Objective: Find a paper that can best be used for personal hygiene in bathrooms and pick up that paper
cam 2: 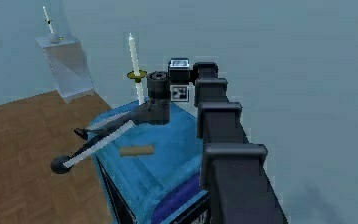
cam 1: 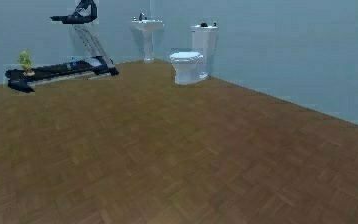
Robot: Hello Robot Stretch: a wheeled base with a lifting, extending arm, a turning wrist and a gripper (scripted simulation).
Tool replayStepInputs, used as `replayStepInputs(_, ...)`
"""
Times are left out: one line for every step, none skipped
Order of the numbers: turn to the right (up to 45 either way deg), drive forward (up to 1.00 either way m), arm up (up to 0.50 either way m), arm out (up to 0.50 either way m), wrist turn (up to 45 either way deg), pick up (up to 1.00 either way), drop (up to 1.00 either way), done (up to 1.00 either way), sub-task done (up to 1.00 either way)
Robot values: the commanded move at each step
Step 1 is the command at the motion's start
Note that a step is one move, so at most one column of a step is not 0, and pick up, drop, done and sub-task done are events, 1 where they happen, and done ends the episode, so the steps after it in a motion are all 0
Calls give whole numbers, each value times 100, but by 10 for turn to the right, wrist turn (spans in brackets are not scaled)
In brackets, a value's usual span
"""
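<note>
A white toilet (cam 1: 190, 64) stands against the far wall in the forward view, with a small dark thing (cam 1: 205, 26) on its tank. My gripper (cam 2: 70, 150) reaches out over a blue-topped piece of furniture (cam 2: 157, 175), its thin fingers (cam 2: 97, 145) pointing toward the arm side view's left. A small flat tan thing (cam 2: 137, 152) lies on the blue top close to the fingers. The gripper holds nothing.
A white pedestal sink (cam 1: 147, 38) stands left of the toilet, a treadmill (cam 1: 72, 55) and a small plant (cam 1: 26, 62) farther left. Wooden floor (cam 1: 177, 150) spreads ahead. A white candle on a holder (cam 2: 135, 62) stands behind the gripper; a pale see-through stand (cam 2: 67, 65) carries another candle.
</note>
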Motion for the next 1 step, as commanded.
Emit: replayStepInputs(0,0,0,0,450,0,0,0,0)
